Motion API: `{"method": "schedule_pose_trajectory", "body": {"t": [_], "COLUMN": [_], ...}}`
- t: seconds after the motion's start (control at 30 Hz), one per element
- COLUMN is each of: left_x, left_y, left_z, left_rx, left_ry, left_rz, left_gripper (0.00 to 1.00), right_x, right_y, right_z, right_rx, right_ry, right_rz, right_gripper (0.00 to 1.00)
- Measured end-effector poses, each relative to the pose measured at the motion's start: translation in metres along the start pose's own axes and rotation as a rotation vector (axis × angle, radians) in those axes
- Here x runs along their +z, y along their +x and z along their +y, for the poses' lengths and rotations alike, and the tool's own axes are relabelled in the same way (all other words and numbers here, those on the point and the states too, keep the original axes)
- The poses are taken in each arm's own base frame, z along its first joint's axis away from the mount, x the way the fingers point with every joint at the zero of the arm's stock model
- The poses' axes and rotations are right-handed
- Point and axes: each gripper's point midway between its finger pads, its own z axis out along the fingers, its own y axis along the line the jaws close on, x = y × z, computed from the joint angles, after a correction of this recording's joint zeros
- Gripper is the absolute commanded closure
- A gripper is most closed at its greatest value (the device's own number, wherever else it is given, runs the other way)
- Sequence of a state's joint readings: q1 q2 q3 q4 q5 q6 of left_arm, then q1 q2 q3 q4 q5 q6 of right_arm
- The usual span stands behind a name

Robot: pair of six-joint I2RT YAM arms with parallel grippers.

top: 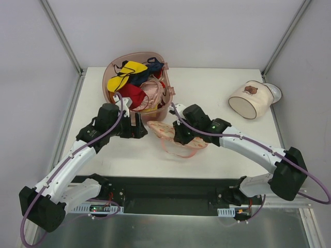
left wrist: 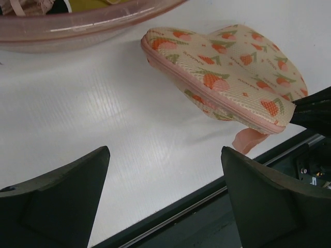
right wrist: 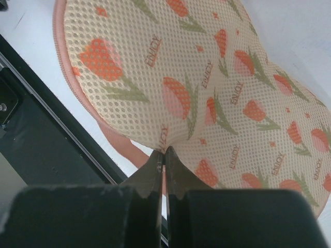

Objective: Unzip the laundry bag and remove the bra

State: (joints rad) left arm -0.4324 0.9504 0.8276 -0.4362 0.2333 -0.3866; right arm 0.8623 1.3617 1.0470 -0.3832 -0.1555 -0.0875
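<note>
The laundry bag (top: 173, 135) is a cream mesh pouch with an orange tulip print and pink zipper edging. It hangs over the white table in front of the pink basin. It also shows in the left wrist view (left wrist: 227, 72) and the right wrist view (right wrist: 207, 88). Its thin pink loop (top: 170, 150) trails toward the near edge. My right gripper (right wrist: 164, 150) is shut, pinching the pouch's near edge and lifting it. My left gripper (left wrist: 165, 170) is open and empty, raised over the table to the left of the pouch. The bra is hidden.
A pink basin (top: 110, 72) holding red, yellow, navy and pink garments stands at the back left, close behind the pouch. A cream cylindrical container (top: 251, 99) with a brown mark lies at the back right. The table's dark front rail (left wrist: 196, 212) runs just below my left fingers.
</note>
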Motion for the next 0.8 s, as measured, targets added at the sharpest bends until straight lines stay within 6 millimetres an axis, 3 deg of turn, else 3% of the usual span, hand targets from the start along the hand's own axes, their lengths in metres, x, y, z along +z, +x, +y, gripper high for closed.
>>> {"method": "schedule_pose_trajectory", "body": {"t": [0.13, 0.27, 0.3, 0.43, 0.53, 0.6, 0.7, 0.8], "left_x": [-0.004, -0.005, -0.005, -0.003, 0.002, 0.005, 0.008, 0.007], "left_y": [-0.012, -0.014, -0.014, -0.013, -0.01, -0.008, -0.006, -0.006], "left_z": [-0.004, -0.005, -0.005, -0.004, -0.003, -0.002, -0.003, -0.003], "left_rx": [0.029, 0.042, 0.042, 0.039, 0.031, 0.026, 0.024, 0.024], "left_ry": [0.009, 0.011, 0.01, 0.008, 0.006, 0.006, 0.011, 0.014], "left_rz": [-0.034, -0.042, -0.041, -0.033, -0.008, 0.007, 0.02, 0.02], "left_gripper": [0.1, 0.09, 0.09, 0.09, 0.09, 0.08, 0.08, 0.08], "right_x": [-0.01, -0.019, -0.02, -0.022, -0.024, -0.027, -0.036, -0.036], "right_y": [0.0, 0.001, 0.001, 0.001, 0.002, 0.002, 0.006, 0.019], "right_z": [-0.006, -0.01, -0.01, -0.013, -0.027, -0.047, -0.095, -0.131], "right_rx": [0.016, 0.028, 0.028, 0.039, 0.076, 0.139, 0.295, 0.43], "right_ry": [0.012, 0.034, 0.035, 0.059, 0.108, 0.165, 0.291, 0.374], "right_rz": [-0.002, 0.007, 0.011, 0.021, 0.026, 0.019, 0.018, 0.055], "right_gripper": [0.99, 0.3, 0.26, 0.21, 0.2, 0.21, 0.21, 0.21]}}
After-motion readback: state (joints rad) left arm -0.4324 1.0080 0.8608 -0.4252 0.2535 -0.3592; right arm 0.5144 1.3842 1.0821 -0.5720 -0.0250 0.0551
